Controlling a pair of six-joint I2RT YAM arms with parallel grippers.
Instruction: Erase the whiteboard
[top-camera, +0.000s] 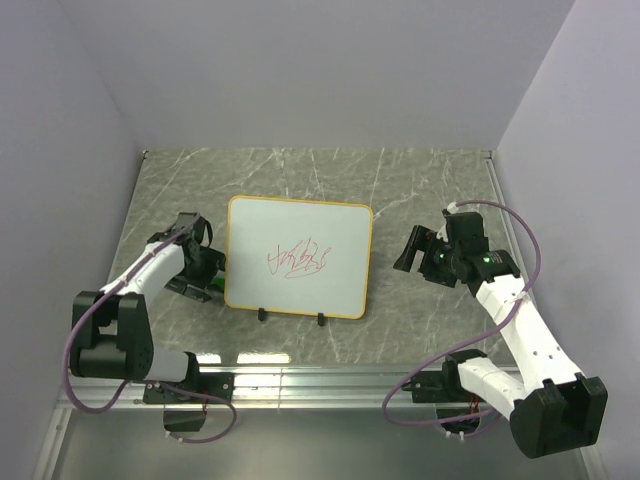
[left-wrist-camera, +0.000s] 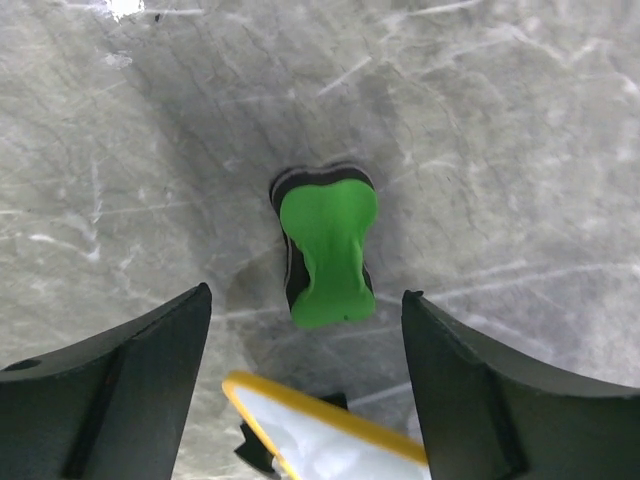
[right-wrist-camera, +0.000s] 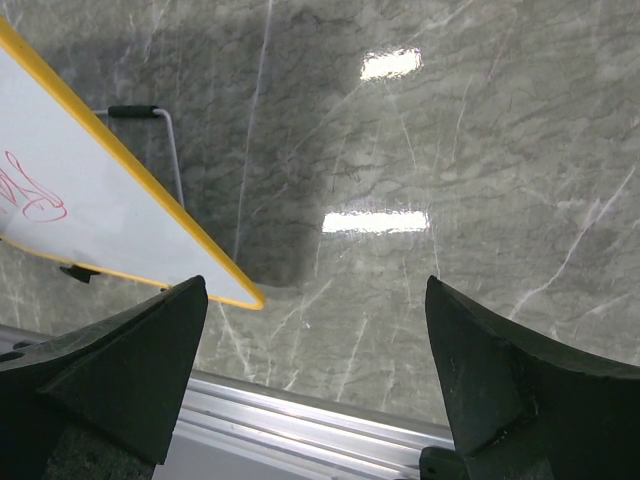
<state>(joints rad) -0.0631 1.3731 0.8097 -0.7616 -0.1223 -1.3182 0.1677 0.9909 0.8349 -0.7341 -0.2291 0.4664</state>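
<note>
The whiteboard (top-camera: 298, 256), white with an orange-yellow frame and two black clips on its near edge, stands propped mid-table with a red scribble (top-camera: 297, 262) in its middle. My left gripper (top-camera: 205, 275) is open just left of the board, above a small green eraser (left-wrist-camera: 325, 250) that lies on the table between and ahead of the fingers. A board corner (left-wrist-camera: 330, 440) shows at the bottom of the left wrist view. My right gripper (top-camera: 415, 250) is open and empty to the right of the board. The board's right corner (right-wrist-camera: 80, 200) shows in the right wrist view.
The grey marble table (top-camera: 420, 190) is bounded by an aluminium rail (top-camera: 330, 378) along the near edge and pale walls at the back and sides. A wire stand leg (right-wrist-camera: 165, 130) shows behind the board.
</note>
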